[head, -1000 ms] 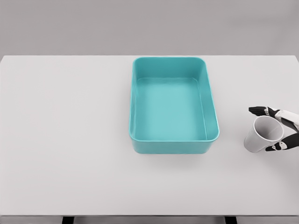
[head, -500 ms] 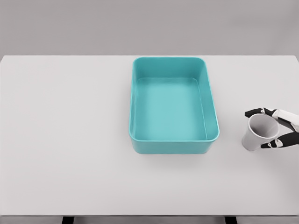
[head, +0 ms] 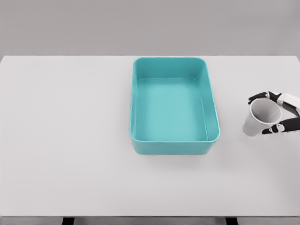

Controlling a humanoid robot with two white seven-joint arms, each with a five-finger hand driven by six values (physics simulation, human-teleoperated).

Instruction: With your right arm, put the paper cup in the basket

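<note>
- Head view shows my right hand (head: 280, 114) at the right edge of the picture; only the fingers and a small part of the white palm are visible.
- My black-tipped fingers (head: 260, 97) are curled around the white paper cup (head: 259, 118): one lies over the upper rim, another (head: 274, 129) presses on the lower side near the rim, so the cup is pinched between them.
- I hold the cup tilted, with its open mouth turned up and to the right, toward my palm, and its closed bottom pointing down and to the left.
- I cannot tell if the cup's bottom touches the white flat table (head: 70, 140) or hangs just above it.
- The cup is outside the teal rectangular plastic basket (head: 137, 108), to the right of it and apart from its right wall, at the level of the basket's near half.
- The basket stands near the middle of the table, with its long side running away from me, and nothing lies inside it.
</note>
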